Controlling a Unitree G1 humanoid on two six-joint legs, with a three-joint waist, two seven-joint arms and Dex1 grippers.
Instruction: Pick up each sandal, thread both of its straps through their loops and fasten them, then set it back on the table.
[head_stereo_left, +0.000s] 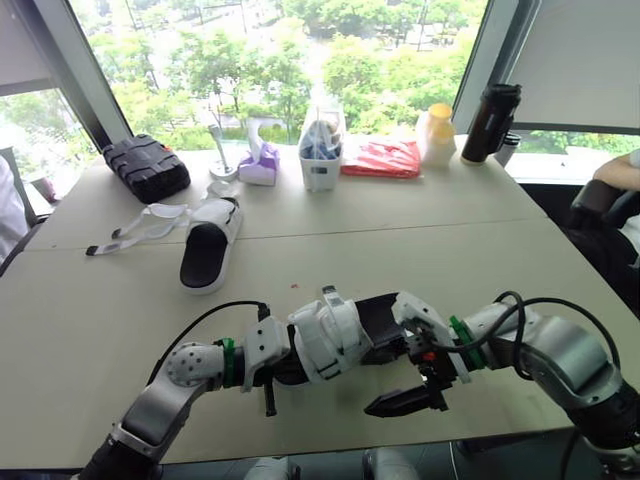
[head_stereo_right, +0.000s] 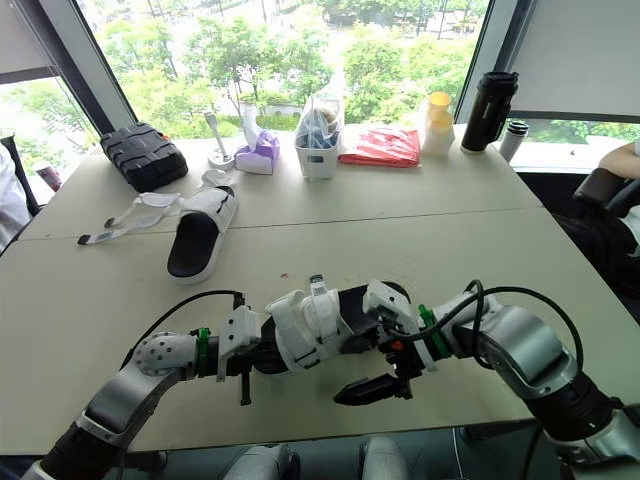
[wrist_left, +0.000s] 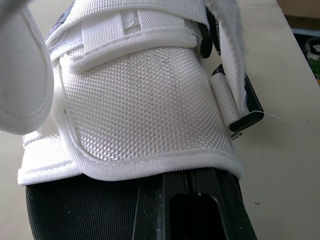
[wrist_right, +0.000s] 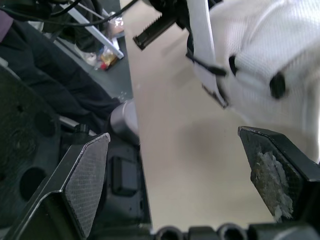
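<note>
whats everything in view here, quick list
sandal: 1, white upper and black sole, between the grippers at the table's near edge
second sandal: 1, white and black, left of mid-table, straps loose
case: 1, black, far left
stand: 1, white, beside the tissue box
tissue box: 1, purple, far side
container: 1, white, far middle
packet: 1, red, far side
bottle: 1, pale with yellow cap, far right
flask: 1, black, far right
table: 1, beige
person's arm: 1, right edge
left gripper: black, left of the sandal
right gripper: black, open, right of the sandal
</note>
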